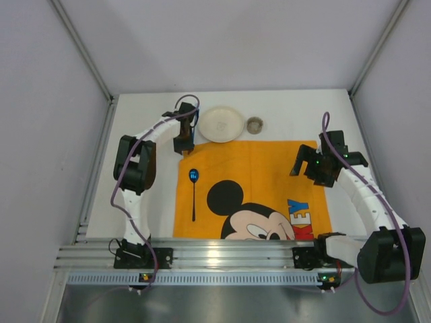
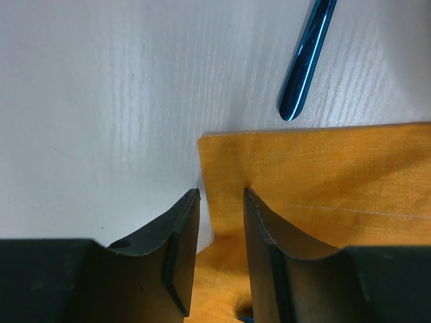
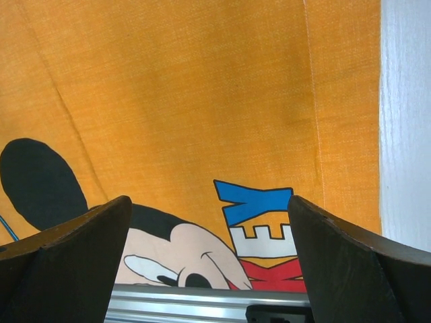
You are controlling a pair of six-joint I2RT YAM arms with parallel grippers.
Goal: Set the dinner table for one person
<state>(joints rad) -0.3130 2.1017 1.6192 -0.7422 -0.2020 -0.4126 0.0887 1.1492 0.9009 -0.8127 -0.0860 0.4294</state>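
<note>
The dinner table (image 1: 138, 128) is a plain white top. On it lies an orange Mickey Mouse mat (image 1: 269, 168), with a blue spoon (image 1: 194, 190) on its left part. My left gripper (image 1: 183, 145) hovers low over the mat's far left corner (image 2: 222, 155). Its jaws stand a narrow gap apart, and the cloth (image 2: 337, 175) bulges up between them, touching neither finger. My right gripper (image 1: 306, 168) hangs wide open above the mat's right side (image 3: 188, 87), holding nothing.
A white plate (image 1: 222, 124) and a small round cup (image 1: 255, 124) sit beyond the mat's far edge. A shiny blue utensil handle (image 2: 306, 60) lies on the table just past the mat corner. Grey walls enclose three sides; a metal rail (image 1: 222, 254) runs along the near edge.
</note>
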